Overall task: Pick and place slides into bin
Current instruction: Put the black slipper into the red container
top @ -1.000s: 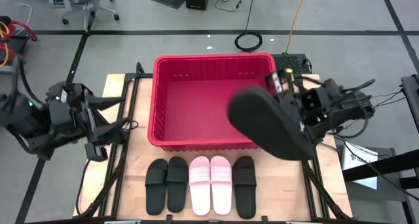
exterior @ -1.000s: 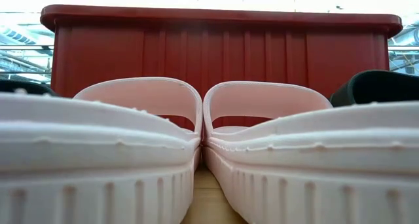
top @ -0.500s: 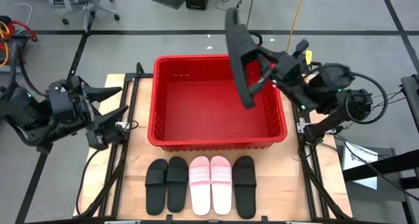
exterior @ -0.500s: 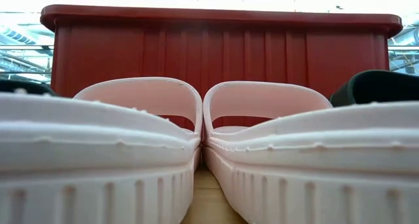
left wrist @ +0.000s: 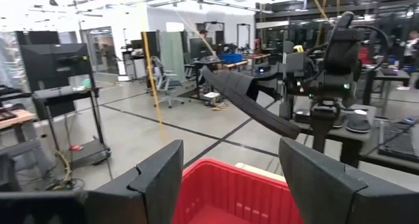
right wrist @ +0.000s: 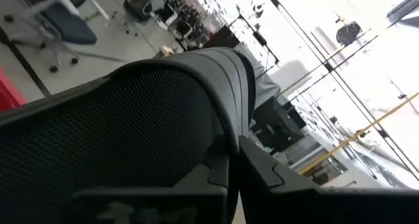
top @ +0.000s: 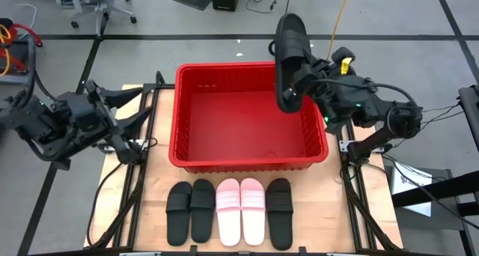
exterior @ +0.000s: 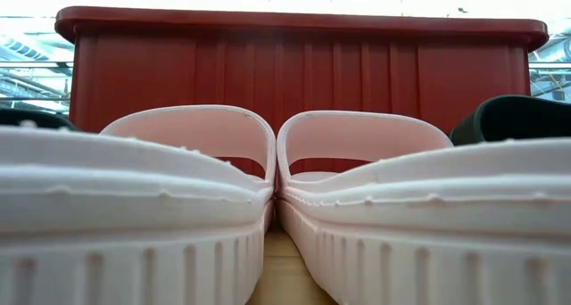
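My right gripper (top: pixel 305 80) is shut on a black slide (top: pixel 288 61), raised high over the far right part of the red bin (top: pixel 247 155). The slide also shows in the left wrist view (left wrist: pixel 252 103) and fills the right wrist view (right wrist: pixel 131 119). Two black slides (top: pixel 191 211), two pale pink slides (top: pixel 240 209) and one more black slide (top: pixel 279 211) lie soles down in a row on the table, near the bin. My left gripper (top: pixel 138 125) is open and empty, left of the bin. My right gripper holds the black slide at its wide strap (right wrist: pixel 196 73), about the slide's middle, coming from the table's right side. One finger (right wrist: pixel 262 178) shows beside the strap; the place of contact is hidden by the slide. The slide is lifted clear, turned on edge and tilted.
The bin's inside (top: pixel 239 125) shows bare red floor. The wooden table top (top: pixel 135 196) has free room left and right of the slide row. Metal frame rails (top: pixel 150 121) run along the table's sides. The low view shows the pink slides (exterior: pixel 268 189) close up before the bin wall (exterior: pixel 294 69).
My right gripper has carried the black slide from the bin's near right corner down and toward the far edge. The slide has turned from flat, sole toward the high camera, to standing on edge. My left gripper has shifted a little toward the far edge.
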